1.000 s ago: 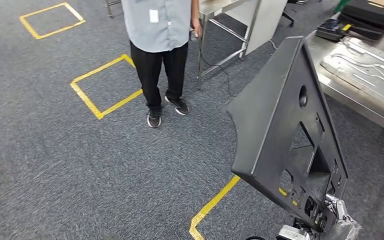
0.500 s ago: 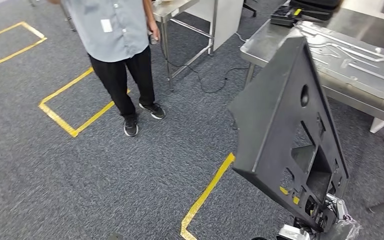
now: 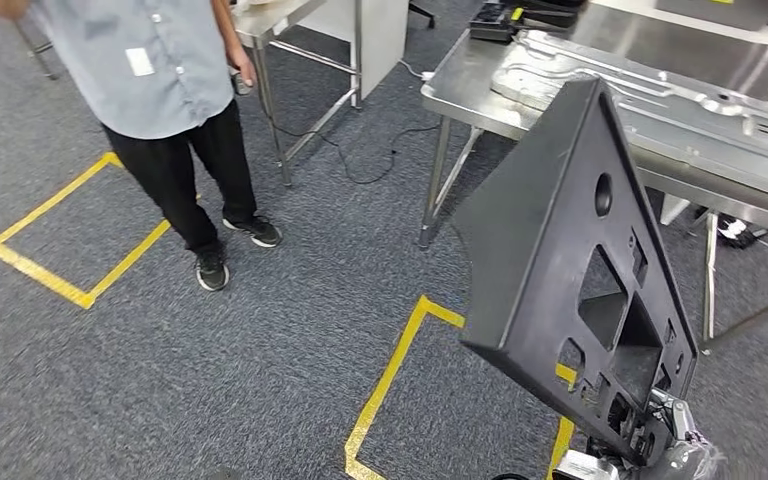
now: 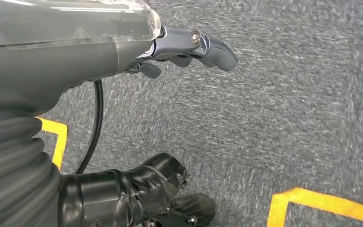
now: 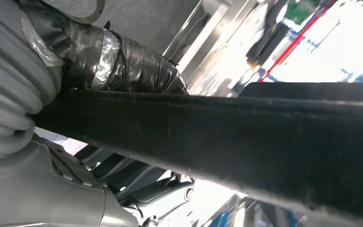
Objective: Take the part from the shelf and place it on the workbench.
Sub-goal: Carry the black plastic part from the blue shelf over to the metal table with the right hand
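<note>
The part (image 3: 570, 270) is a large black triangular plastic panel with several cut-outs. It stands upright in front of me, gripped at its lower corner by my right hand (image 3: 665, 450). In the right wrist view the part's dark edge (image 5: 246, 137) crosses the picture, with my right hand (image 5: 118, 61) clamped around it, taped thumb on one side and fingers on the other. The steel workbench (image 3: 465, 95) stands ahead to the right, just beyond the part. My left hand (image 4: 184, 47) hangs over the carpet with its fingers apart, holding nothing.
A stamped metal panel (image 3: 660, 100) lies on the workbench, with dark cases (image 3: 510, 15) at its far end. A person (image 3: 150, 90) in a grey shirt stands at the left beside a second steel table (image 3: 290, 30). Yellow tape squares (image 3: 390, 380) mark the grey carpet.
The camera has turned, so the floor and the person slid leftward and the workbench came closer and more fully into view. The part stays held the same way in my right hand.
</note>
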You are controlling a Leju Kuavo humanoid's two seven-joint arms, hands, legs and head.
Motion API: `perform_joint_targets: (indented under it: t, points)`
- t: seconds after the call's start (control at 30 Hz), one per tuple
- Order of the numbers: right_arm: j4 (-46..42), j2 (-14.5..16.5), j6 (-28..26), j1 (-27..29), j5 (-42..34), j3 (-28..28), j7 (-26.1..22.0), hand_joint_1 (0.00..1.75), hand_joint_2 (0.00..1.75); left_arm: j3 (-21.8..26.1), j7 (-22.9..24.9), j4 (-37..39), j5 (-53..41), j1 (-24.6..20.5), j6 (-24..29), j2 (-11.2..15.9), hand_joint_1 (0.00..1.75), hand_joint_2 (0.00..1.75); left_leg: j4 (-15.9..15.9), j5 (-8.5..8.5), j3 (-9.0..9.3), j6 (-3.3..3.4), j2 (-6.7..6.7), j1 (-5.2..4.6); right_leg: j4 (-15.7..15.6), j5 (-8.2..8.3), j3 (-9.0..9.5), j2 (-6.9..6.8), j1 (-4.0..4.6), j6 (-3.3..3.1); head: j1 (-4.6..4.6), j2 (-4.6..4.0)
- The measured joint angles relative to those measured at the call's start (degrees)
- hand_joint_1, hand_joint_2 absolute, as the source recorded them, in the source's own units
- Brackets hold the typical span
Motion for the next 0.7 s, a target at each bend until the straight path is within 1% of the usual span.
perform_joint_targets:
  t: [0.03, 0.07, 0.1, 0.13, 0.17, 0.2, 0.23, 0.27, 0.3, 0.33, 0.37, 0.4, 0.43, 0.47, 0.5, 0.53, 0.57, 0.6, 0.63, 0.67, 0.7]
  points:
    - [0.0, 0.0, 0.0, 0.0, 0.0, 0.0, 0.0, 1.75, 1.75, 0.0, 0.0, 0.0, 0.0, 0.0, 0.0, 0.0, 0.00, 1.75, 0.0, -0.14, 0.14, -0.03, 0.70, -0.04, -1.0, 1.14, 0.54, -0.23, -0.02, -0.07, 0.01, 0.00]
    - [0.0, 0.0, 0.0, 0.0, 0.0, 0.0, 0.1, 1.75, 1.75, 0.0, 0.0, 0.0, 0.0, -0.1, 0.0, 0.0, 0.00, 1.75, 0.0, -0.32, 0.37, -0.10, 1.34, -0.06, -4.2, 3.08, 2.24, -0.64, 0.02, -0.26, 0.01, 0.00]
    - [0.0, 0.0, 0.0, 0.0, 0.0, 0.0, 0.1, 1.75, 1.75, 0.0, 0.0, 0.0, 0.0, -0.1, -0.1, 0.0, 0.00, 1.75, 0.0, -0.51, 0.65, -0.21, 1.91, -0.11, -8.4, 4.92, 4.48, -1.62, 0.16, -0.55, 0.01, 0.00]
    - [0.1, 0.0, 0.0, 0.0, 0.0, 0.0, 0.1, 1.75, 1.75, 0.0, 0.0, 0.0, 0.0, -0.1, -0.1, 0.0, 0.00, 1.75, 0.0, -0.74, 0.89, -0.38, 2.42, -0.26, -12.1, 6.17, 6.46, -2.78, 0.46, -0.89, 0.00, 0.00]
    - [0.0, 0.0, 0.0, -0.1, 0.0, 0.0, 0.2, 1.75, 1.75, 0.0, 0.0, 0.0, -0.1, -0.2, -0.2, 0.0, 0.00, 1.75, 0.1, -0.93, 1.09, -0.60, 2.89, -0.39, -14.7, 6.85, 7.77, -3.62, 0.76, -1.23, -0.01, 0.00]
    - [0.0, 0.0, 0.0, -0.1, 0.0, 0.0, 0.3, 1.75, 1.75, 0.0, 0.0, 0.0, -0.1, -0.2, -0.2, 0.0, 0.00, 1.75, 0.0, -1.08, 1.25, -0.83, 3.35, -0.52, -15.9, 6.88, 8.25, -4.08, 1.03, -1.50, -0.02, 0.00]
    - [0.0, 0.0, 0.0, -0.1, 0.0, 0.0, 0.3, 1.75, 1.75, 0.0, 0.0, 0.0, -0.1, -0.2, -0.3, 0.0, 0.00, 1.75, 0.0, -1.17, 1.38, -1.09, 3.83, -0.62, -15.9, 6.80, 8.19, -3.78, 1.21, -1.71, -0.03, -0.01]
    - [0.0, 0.0, 0.0, 0.0, 0.0, 0.0, 0.4, 1.75, 1.75, 0.0, -0.1, 0.0, -0.1, -0.3, -0.4, 0.0, 0.00, 1.75, -0.2, -1.26, 1.59, -1.36, 4.34, -0.65, -16.1, 6.90, 8.12, -3.07, 1.13, -1.95, -0.04, 0.00]
    - [0.0, 0.0, 0.0, 0.0, 0.0, 0.0, 0.5, 1.75, 1.75, 0.0, -0.1, 0.0, -0.1, -0.3, -0.5, 0.0, 0.00, 1.75, 0.0, -1.56, 1.70, -1.67, 4.02, -0.60, -16.3, 7.01, 8.19, -2.46, 0.95, -2.20, -0.04, -0.01]
    - [0.0, 0.0, 0.0, 0.0, 0.0, 0.0, 0.5, 1.75, 1.75, 0.0, -0.2, 0.0, -0.1, -0.4, -0.5, 0.0, 0.00, 1.75, 0.9, -2.34, 1.44, -1.94, 3.00, -0.53, -16.6, 7.17, 8.29, -1.89, 0.73, -2.53, -0.05, 0.00]
    - [0.0, 0.0, 0.0, 0.0, 0.0, 0.0, 0.5, 1.75, 1.75, 0.0, -0.2, 0.0, -0.1, -0.4, -0.5, 0.0, 0.00, 1.75, 2.8, -3.64, 0.64, -2.16, 1.59, -0.44, -16.8, 7.32, 8.42, -1.35, 0.50, -2.85, -0.07, 0.00]
    - [0.0, 0.0, 0.0, -0.1, 0.0, 0.0, 0.5, 1.75, 1.75, 0.0, -0.2, 0.0, -0.1, -0.4, -0.5, 0.0, 0.00, 1.75, 6.1, -5.48, -0.89, -2.32, -0.10, -0.29, -16.9, 7.41, 8.47, -0.81, 0.39, -3.08, -0.08, 0.00]
    - [0.0, -0.1, 0.0, -0.2, 0.0, 0.0, 0.6, 1.75, 1.75, 0.0, -0.3, 0.0, -0.1, -0.3, -0.6, 0.0, 0.00, 1.75, 10.1, -7.37, -2.89, -2.41, -1.10, -0.24, -16.9, 7.42, 8.43, -0.19, 0.38, -3.23, -0.10, 0.00]
    - [0.1, -0.1, 0.0, -0.2, 0.0, 0.0, 0.6, 1.75, 1.75, 0.0, -0.2, 0.0, -0.1, -0.2, -0.6, 0.0, 0.00, 1.75, 13.8, -8.65, -4.80, -2.50, -1.53, -0.22, -16.8, 7.41, 8.40, 0.54, 0.40, -3.30, -0.10, 0.00]
    - [0.1, -0.1, 0.0, -0.2, 0.0, 0.0, 0.6, 1.75, 1.75, 0.0, -0.2, 0.0, -0.1, 0.0, -0.6, 0.0, 0.00, 1.75, 16.3, -9.00, -6.17, -2.57, -1.70, -0.21, -16.8, 7.38, 8.40, 1.32, 0.42, -3.33, -0.10, 0.00]
    - [0.1, -0.1, 0.0, -0.2, 0.0, 0.0, 0.6, 1.75, 1.75, 0.0, -0.2, 0.0, -0.1, 0.0, -0.6, 0.0, 0.00, 1.75, 16.4, -8.04, -6.53, -2.57, -1.76, -0.21, -16.6, 7.34, 8.41, 2.15, 0.43, -3.33, -0.10, 0.00]
    - [0.2, -0.1, 0.0, -0.2, 0.0, 0.0, 0.7, 1.75, 1.75, 0.0, -0.2, 0.0, -0.1, 0.1, -0.6, 0.1, 0.00, 1.75, 14.2, -6.04, -5.78, -2.50, -1.90, -0.19, -16.5, 7.28, 8.44, 2.98, 0.42, -3.29, -0.10, 0.00]
    - [0.2, -0.1, 0.0, -0.2, 0.0, 0.0, 0.7, 1.75, 1.75, 0.0, -0.2, 0.0, -0.1, 0.0, -0.6, 0.1, 0.00, 1.75, 10.2, -3.57, -4.22, -2.33, -2.56, -0.17, -16.2, 7.18, 8.45, 3.78, 0.40, -3.18, -0.10, 0.01]
    - [0.2, -0.1, 0.0, -0.2, 0.0, 0.0, 0.7, 1.75, 1.75, 0.0, -0.2, 0.0, -0.1, 0.0, -0.6, 0.1, 0.00, 1.75, 6.3, -1.81, -2.65, -2.15, -3.81, -0.14, -16.0, 7.08, 8.39, 4.49, 0.43, -3.00, -0.10, 0.01]
    - [0.2, -0.1, 0.0, -0.2, 0.0, 0.0, 0.7, 1.75, 1.75, 0.0, -0.2, 0.0, -0.1, 0.0, -0.6, 0.2, 0.00, 1.75, 3.2, -0.65, -1.45, -1.95, -4.89, -0.12, -15.8, 7.01, 8.26, 5.14, 0.44, -2.75, -0.10, 0.01]
    - [0.2, -0.1, 0.0, -0.2, 0.0, 0.0, 0.8, 1.75, 1.75, 0.0, -0.3, 0.0, -0.1, -0.1, -0.6, 0.2, 0.00, 1.75, 1.5, -0.25, -0.79, -1.78, -5.73, -0.16, -15.7, 6.99, 8.09, 5.66, 0.40, -2.48, -0.09, 0.00]
